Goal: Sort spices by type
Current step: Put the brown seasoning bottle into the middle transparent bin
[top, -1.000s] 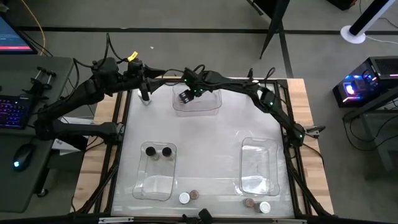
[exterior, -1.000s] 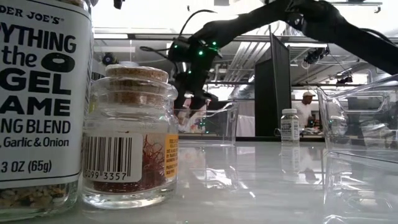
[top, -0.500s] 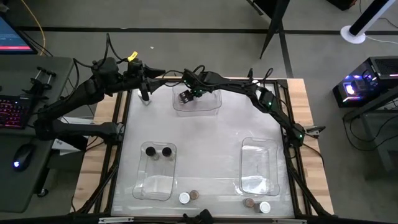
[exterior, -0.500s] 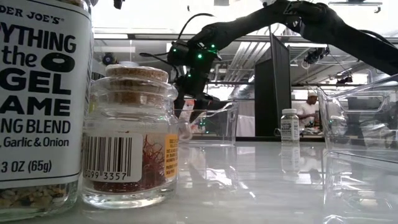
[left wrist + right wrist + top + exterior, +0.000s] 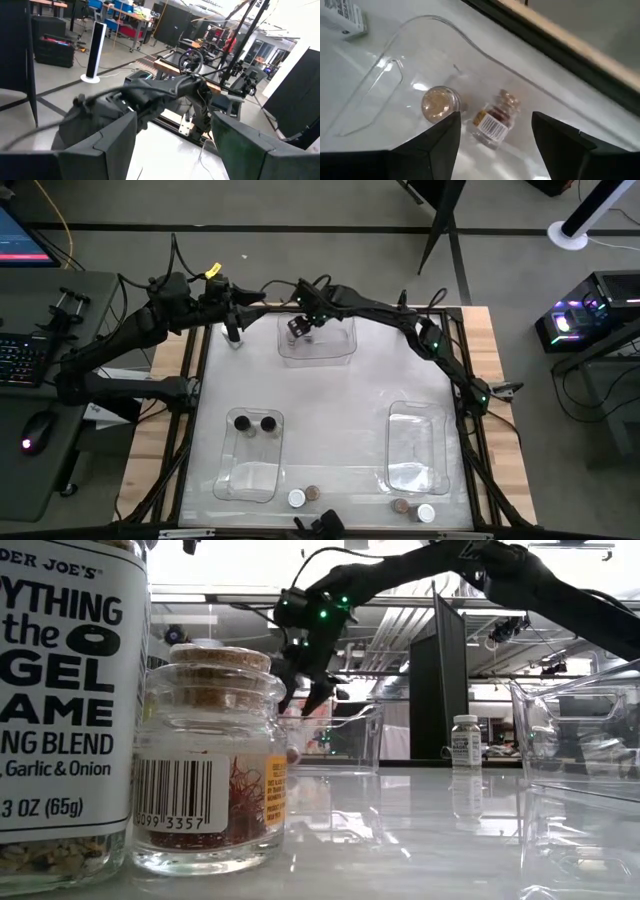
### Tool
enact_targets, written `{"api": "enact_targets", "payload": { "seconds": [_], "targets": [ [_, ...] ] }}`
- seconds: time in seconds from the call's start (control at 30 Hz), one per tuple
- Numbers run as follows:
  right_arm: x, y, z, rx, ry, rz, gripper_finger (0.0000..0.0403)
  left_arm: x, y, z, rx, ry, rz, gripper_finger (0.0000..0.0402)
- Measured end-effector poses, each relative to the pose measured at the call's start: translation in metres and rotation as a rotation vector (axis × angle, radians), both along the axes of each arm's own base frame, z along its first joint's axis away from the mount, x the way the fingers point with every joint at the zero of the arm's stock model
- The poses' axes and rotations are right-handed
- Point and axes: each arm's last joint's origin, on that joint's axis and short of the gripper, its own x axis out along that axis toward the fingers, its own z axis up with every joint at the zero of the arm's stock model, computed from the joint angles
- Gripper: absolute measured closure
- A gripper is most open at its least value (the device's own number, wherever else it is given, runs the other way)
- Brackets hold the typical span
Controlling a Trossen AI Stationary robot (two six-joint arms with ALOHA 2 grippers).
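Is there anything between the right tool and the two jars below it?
No. In the right wrist view, the right tool hangs open above the upright cork-lidded jar and the toppled jar; nothing intervenes.

Overhead camera looks down at a slant; low one, tabletop-level, shares its far bin (image 5: 316, 345).

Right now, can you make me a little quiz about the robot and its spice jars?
1. True or false: the right claw is holding a jar.
2. How many black-lidded jars sit in the bin on the left arm's side?
3. In the far bin, the cork-topped jar with the barcode is: A) upright, B) lying on its side, C) upside down.

Key: 1 false, the claw is open and empty; 2 two; 3 B.
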Motion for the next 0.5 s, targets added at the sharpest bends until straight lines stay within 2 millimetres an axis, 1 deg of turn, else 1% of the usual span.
{"api": "enact_targets", "payload": {
  "seconds": [0.07, 0.2, 0.33, 0.5],
  "targets": [
    [-0.004, -0.003, -0.002, 0.058, -0.002, -0.051, 0.0169, 0.0, 0.0, 0.0, 0.0, 0.0, 0.0, 0.0158],
    [-0.005, -0.005, -0.018, 0.148, -0.004, -0.134, 0.0188, 0.0, 0.0, 0.0, 0.0, 0.0, 0.0, 0.0158],
    [-0.003, -0.006, -0.033, 0.173, -0.007, -0.178, 0.0206, 0.0, 0.0, 0.0, 0.0, 0.0, 0.001, 0.0158],
    [-0.002, -0.006, -0.041, 0.187, -0.023, -0.21, 0.0215, 0.0, 0.0, 0.0, 0.0, 0.0, 0.0, 0.0158]
  ]
}}
